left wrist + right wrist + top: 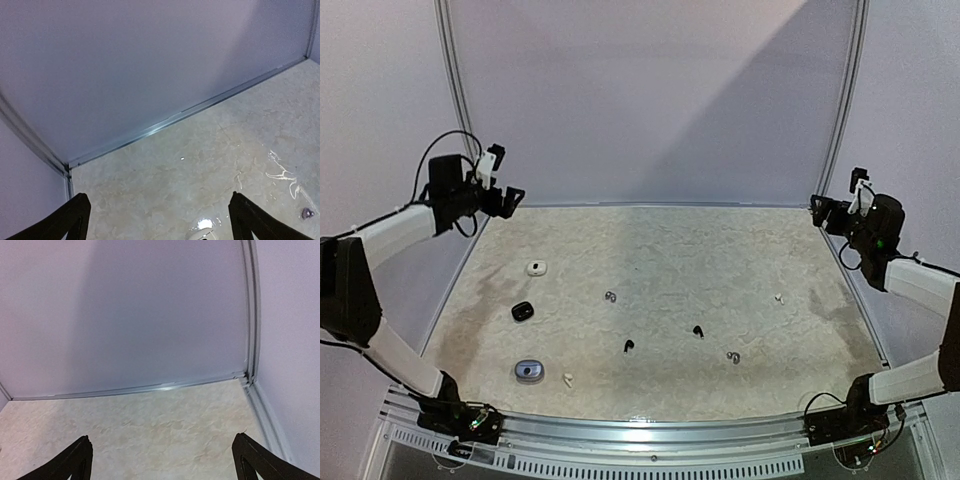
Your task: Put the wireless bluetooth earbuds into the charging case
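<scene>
**A:** Jaws?

**B:** Spread wide, pinching nothing. The left gripper (158,196) and right gripper (162,436) are each raised near a far corner.

**A:** Earbuds?

**B:** Tiny beans lie loose on the mottled, stone-look table (670,240). The black earbuds (629,346) are mid-table, with the silvery-grey earbuds (610,296) either side. The white earbuds (779,298) are well apart. Three smooth pebble shapes line the left edge: white case (536,267), black case (523,311), silvery-grey case (529,371).
</scene>
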You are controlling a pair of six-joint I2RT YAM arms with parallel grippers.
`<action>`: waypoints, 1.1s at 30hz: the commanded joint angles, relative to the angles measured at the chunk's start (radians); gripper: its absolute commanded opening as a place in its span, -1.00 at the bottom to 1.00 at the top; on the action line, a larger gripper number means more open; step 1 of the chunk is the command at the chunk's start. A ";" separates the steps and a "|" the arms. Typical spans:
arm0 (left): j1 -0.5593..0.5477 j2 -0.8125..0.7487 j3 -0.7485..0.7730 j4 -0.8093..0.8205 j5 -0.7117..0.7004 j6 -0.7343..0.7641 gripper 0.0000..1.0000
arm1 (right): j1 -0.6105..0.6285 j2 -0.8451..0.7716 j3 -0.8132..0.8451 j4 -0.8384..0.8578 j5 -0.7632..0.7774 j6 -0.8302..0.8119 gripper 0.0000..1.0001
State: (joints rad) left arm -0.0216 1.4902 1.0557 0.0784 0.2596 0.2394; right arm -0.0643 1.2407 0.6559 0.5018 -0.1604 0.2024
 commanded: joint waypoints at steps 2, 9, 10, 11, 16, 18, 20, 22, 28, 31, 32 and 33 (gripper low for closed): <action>-0.027 0.256 0.475 -0.933 0.171 0.370 0.98 | 0.168 0.010 0.080 -0.322 0.059 0.147 0.98; -0.067 0.741 1.151 -1.669 0.024 0.785 0.98 | 0.375 0.035 0.198 -0.585 0.172 0.116 0.98; -0.067 0.760 1.158 -1.671 -0.010 0.816 0.98 | 0.402 0.040 0.209 -0.608 0.192 0.114 0.98; -0.067 0.767 1.145 -1.652 -0.043 0.845 0.98 | 0.431 0.044 0.218 -0.621 0.202 0.107 0.98; -0.073 0.780 1.050 -1.481 -0.179 0.968 0.98 | 0.545 0.077 0.223 -0.607 0.228 0.094 0.98; -0.077 0.804 1.052 -1.453 -0.200 0.986 0.97 | 0.596 0.100 0.231 -0.593 0.243 0.098 0.98; -0.083 0.830 1.060 -1.447 -0.197 0.986 0.96 | 0.635 0.129 0.245 -0.587 0.257 0.098 0.98; -0.094 0.843 1.024 -1.407 -0.219 0.982 0.93 | 0.665 0.168 0.265 -0.588 0.263 0.095 0.98; -0.116 0.836 0.916 -1.292 -0.237 0.987 0.85 | 0.731 0.271 0.347 -0.633 0.285 0.070 0.98; -0.123 0.854 0.916 -1.246 -0.248 0.962 0.80 | 0.747 0.315 0.378 -0.635 0.270 0.064 0.98; -0.124 0.864 0.926 -1.244 -0.242 0.953 0.78 | 0.751 0.323 0.388 -0.637 0.264 0.059 0.98; -0.124 0.873 0.937 -1.245 -0.237 0.943 0.76 | 0.754 0.337 0.398 -0.639 0.259 0.056 0.98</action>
State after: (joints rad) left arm -0.1360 2.3203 1.9778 -1.2304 0.0319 1.2041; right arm 0.6716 1.5326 1.0107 -0.1101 0.0971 0.2806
